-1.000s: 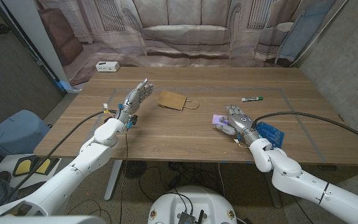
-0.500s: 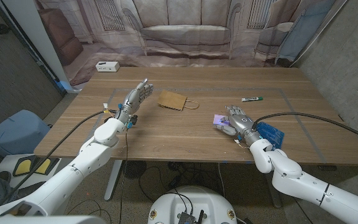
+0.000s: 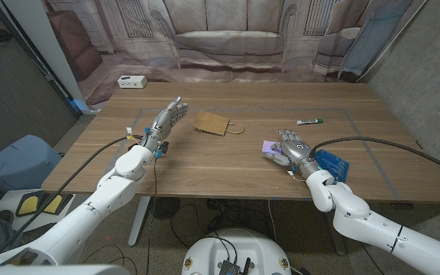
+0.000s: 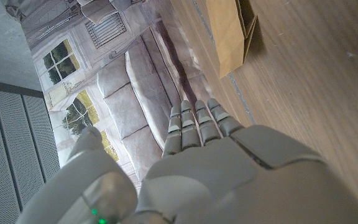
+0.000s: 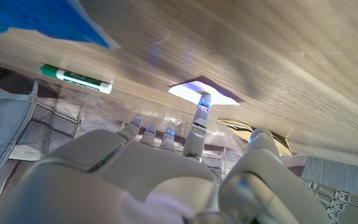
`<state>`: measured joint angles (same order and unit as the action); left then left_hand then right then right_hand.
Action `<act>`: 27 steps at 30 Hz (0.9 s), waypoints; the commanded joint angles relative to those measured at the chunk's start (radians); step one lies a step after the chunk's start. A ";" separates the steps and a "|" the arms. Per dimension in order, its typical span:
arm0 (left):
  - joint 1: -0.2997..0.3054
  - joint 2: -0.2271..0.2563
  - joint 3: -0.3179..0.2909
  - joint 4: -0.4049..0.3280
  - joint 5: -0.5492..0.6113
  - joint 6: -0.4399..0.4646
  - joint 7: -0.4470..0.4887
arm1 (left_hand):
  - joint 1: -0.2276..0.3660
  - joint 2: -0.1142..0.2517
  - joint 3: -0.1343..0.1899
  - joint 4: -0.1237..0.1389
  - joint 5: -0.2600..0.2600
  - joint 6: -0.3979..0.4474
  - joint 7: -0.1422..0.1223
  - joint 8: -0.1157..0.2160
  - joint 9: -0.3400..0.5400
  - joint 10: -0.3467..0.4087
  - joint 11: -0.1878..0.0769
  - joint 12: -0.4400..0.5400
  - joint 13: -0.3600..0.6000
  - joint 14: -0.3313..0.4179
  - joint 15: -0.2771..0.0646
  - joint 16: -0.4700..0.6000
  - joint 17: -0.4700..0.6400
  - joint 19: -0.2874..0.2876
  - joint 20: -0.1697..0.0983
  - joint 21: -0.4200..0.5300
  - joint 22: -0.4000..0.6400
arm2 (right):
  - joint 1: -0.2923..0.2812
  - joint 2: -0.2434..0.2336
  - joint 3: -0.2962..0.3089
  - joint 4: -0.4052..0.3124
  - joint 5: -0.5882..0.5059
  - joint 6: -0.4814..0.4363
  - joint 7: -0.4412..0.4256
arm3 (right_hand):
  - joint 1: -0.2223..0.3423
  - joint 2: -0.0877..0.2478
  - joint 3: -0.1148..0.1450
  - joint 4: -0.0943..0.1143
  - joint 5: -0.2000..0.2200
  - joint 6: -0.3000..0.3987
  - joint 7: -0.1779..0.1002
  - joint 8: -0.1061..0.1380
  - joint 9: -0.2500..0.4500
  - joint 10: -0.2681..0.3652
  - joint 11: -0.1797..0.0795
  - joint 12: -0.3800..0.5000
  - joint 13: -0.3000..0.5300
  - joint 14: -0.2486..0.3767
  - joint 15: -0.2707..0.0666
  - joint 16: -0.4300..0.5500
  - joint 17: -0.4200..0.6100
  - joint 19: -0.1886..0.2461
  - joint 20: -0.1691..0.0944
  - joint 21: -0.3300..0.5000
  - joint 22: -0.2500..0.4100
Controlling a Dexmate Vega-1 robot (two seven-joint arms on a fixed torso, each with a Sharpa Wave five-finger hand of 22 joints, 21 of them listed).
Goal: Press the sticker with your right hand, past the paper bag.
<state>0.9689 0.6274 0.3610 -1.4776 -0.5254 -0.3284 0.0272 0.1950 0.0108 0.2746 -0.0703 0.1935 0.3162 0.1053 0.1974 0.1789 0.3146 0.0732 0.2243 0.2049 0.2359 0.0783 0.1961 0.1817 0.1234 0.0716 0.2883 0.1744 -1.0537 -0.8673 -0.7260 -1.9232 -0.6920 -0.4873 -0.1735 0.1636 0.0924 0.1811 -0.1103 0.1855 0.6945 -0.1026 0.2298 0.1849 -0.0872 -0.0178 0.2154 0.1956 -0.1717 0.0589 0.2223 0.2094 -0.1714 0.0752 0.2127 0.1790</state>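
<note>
One small purple sticker [image 3: 269, 145] lies flat on the wooden table [image 3: 228, 164], on the robot's right half, well apart from the brown paper bag [image 3: 211, 123] that lies nearer the middle and farther back. The right hand [image 3: 291, 147] is just beside the sticker; in the right wrist view one extended finger [image 5: 197, 121] reaches to the sticker's [image 5: 202, 91] edge and seems to touch it, while the other fingers are slightly apart and hold nothing. The paper bag [image 5: 260, 137] shows beyond the sticker in that view, partly hidden by the thumb. A blue sheet-like object [image 3: 333, 163] lies on the table just beside the right wrist, and a marker with a green cap [image 3: 309, 121] lies farther back on the right side.

The left hand [image 3: 165, 122] is raised over the table's left part, to the left of the paper bag, with its fingers straight, close together and holding nothing; the left wrist view shows the fingers [image 4: 199, 127] pointing toward the backdrop, with the bag [image 4: 230, 34] on the wood ahead. A small white box [image 3: 131, 81] sits at the table's far left corner. Behind the table hangs a printed backdrop of a sofa [image 3: 228, 38]
</note>
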 commanded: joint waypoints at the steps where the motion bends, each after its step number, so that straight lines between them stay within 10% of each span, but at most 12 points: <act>1: 0.003 -0.001 -0.002 0.004 -0.003 -0.007 0.000 | 0.002 0.009 0.003 -0.007 -0.003 0.010 -0.002 -0.003 0.003 0.004 0.001 -0.003 0.000 0.007 -0.003 -0.002 0.001 0.010 -0.001 -0.002 0.003 | 0.007 0.002 -0.011 0.001 -0.004 -0.013 0.021 | -0.001 -0.006 0.006 -0.003 0.004 0.050 0.024 0.013 0.005 0.018 0.002 0.009 0.000 -0.151 -0.001 0.002 0.001 -0.076 0.005 -0.001 0.003; 27: 0.008 -0.005 -0.002 0.005 -0.004 -0.013 0.001 | 0.001 0.011 0.002 -0.009 -0.003 0.011 -0.003 -0.004 0.004 0.005 0.001 -0.003 0.000 0.008 -0.004 -0.003 0.001 0.013 -0.001 -0.012 0.004 | 0.011 -0.007 -0.018 -0.014 -0.023 -0.024 0.036 | -0.002 -0.008 0.008 -0.005 0.003 0.061 0.010 0.003 0.005 0.022 -0.005 0.000 0.000 -0.145 0.002 0.003 0.001 -0.077 0.002 -0.003 0.003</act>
<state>0.9740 0.6233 0.3593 -1.4708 -0.5297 -0.3379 0.0275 0.1950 0.0108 0.2778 -0.0734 0.1936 0.3161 0.1053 0.1974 0.1789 0.3145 0.0732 0.2243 0.2049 0.2381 0.0760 0.1961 0.1818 0.1234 0.0716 0.2769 0.1744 -1.0437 -0.8685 -0.7407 -1.9267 -0.7031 -0.5036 -0.1474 0.1636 0.0924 0.1839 -0.1131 0.1855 0.7131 -0.1212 0.2359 0.1834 -0.0572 -0.0127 0.2211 0.1956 -0.1716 0.0589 0.2223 0.2094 -0.1714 0.0752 0.2127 0.1790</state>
